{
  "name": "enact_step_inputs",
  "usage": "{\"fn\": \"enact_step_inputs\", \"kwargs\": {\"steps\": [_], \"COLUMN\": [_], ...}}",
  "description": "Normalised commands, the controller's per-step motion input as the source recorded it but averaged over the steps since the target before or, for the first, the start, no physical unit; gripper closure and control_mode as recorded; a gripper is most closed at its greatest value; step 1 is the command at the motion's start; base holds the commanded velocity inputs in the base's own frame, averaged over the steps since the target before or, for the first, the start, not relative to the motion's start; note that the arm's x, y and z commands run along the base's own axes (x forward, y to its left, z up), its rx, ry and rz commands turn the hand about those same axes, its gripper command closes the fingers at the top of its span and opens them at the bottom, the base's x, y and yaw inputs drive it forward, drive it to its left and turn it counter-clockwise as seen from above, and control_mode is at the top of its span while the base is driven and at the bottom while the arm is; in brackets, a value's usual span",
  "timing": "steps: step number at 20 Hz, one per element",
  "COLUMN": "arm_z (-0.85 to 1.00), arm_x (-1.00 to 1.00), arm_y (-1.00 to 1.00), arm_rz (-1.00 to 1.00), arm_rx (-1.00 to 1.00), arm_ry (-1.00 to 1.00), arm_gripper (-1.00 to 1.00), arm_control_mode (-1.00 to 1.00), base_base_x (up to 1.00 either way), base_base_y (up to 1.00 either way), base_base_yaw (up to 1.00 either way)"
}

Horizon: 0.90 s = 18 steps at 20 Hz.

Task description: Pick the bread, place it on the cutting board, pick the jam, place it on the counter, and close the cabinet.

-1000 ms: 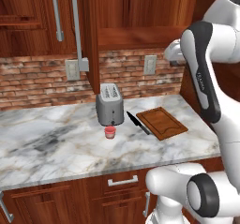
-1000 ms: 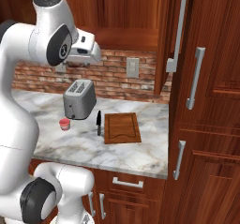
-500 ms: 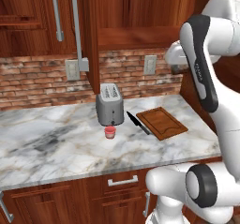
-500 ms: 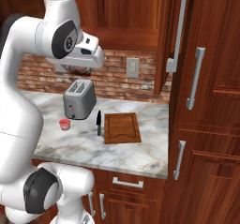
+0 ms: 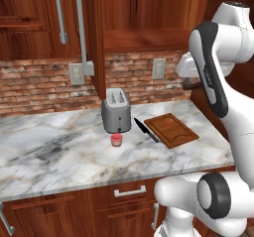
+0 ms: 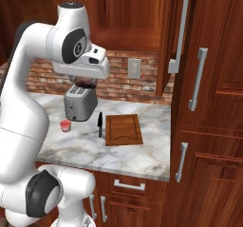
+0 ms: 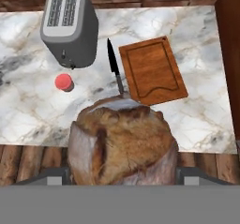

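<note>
The bread (image 7: 123,143), a mottled brown bun, sits large at the bottom of the hand view, and my gripper (image 6: 86,84) is shut on it; the bun hides the fingertips. It hangs high above the counter (image 5: 59,156), near its front edge. The reddish cutting board (image 5: 171,129) (image 6: 123,129) (image 7: 152,70) lies bare on the counter, up and to the right of the bun in the hand view. The jam (image 5: 116,139) (image 6: 65,125) (image 7: 63,82) stands on the counter in front of the toaster. The cabinet door (image 5: 96,37) (image 6: 166,31) stands open.
A grey toaster (image 5: 116,110) (image 7: 69,26) stands at the back by the brick wall. A black knife (image 5: 145,130) (image 7: 114,63) lies between the toaster and the board. Tall wooden cupboards (image 6: 213,102) close off the right end of the counter.
The hand has come down and back from the cabinet with the bread in it. The jam, board, knife and toaster have not moved.
</note>
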Motion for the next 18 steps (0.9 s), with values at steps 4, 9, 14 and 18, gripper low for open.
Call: {"fn": "enact_step_inputs", "kwargs": {"steps": [4,9,14,18], "arm_z": [-0.38,-0.41,-0.41,-0.4], "arm_x": [0.0,0.0,0.0,0.0], "arm_y": [-0.17,-0.15,-0.06,0.0], "arm_rz": [0.0,0.0,0.0,0.0], "arm_rx": [0.0,0.0,0.0,0.0], "arm_ry": [0.04,0.01,0.0,0.0], "arm_gripper": [1.0,1.0,1.0,1.0], "arm_control_mode": [-1.0,-1.0,-1.0,-1.0], "base_base_x": [0.0,0.0,0.0,0.0], "base_base_y": [0.0,0.0,0.0,0.0], "base_base_yaw": [0.0,0.0,0.0,0.0]}}
